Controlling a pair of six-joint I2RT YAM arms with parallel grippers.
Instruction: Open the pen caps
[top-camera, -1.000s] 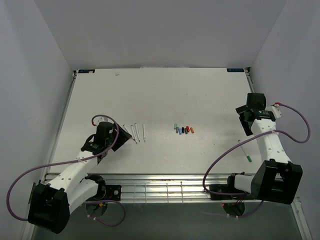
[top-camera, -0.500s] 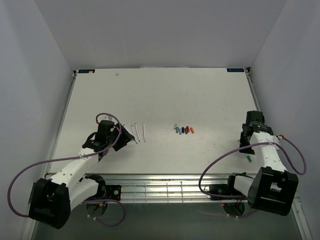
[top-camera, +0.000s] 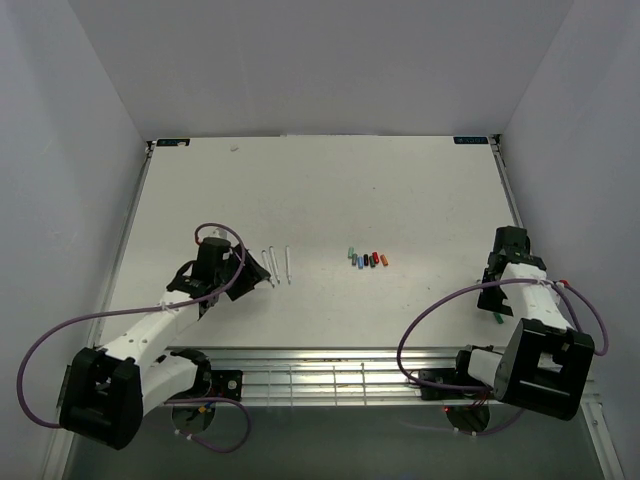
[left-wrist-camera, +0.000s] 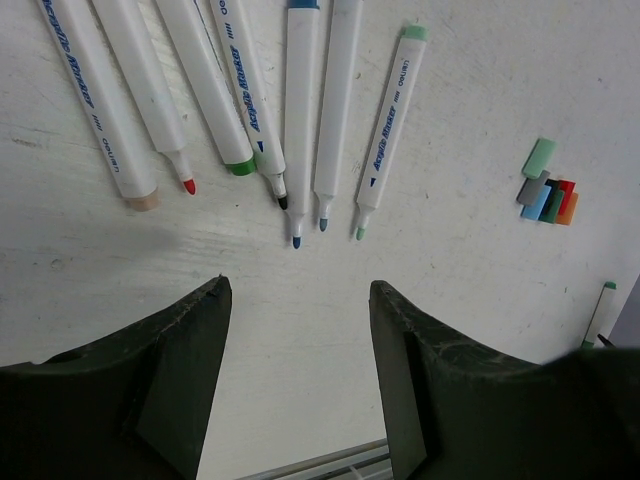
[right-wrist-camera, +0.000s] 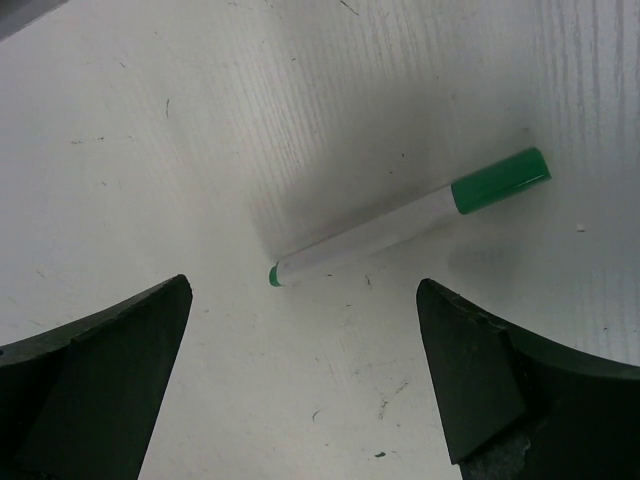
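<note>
Gaping left claw (left-wrist-camera: 297, 290), right claw (right-wrist-camera: 302, 287) — both spread — over scuffed white table (top-camera: 400, 190), pale walls (top-camera: 320, 60).

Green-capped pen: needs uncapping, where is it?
Right wrist view: the green-capped pen lies on the right side of the table, below the open right gripper.

White table (top-camera: 320, 190), uncapped pens (left-wrist-camera: 301, 110), loose caps (top-camera: 366, 260), green-capped pen (right-wrist-camera: 400, 222)
</note>
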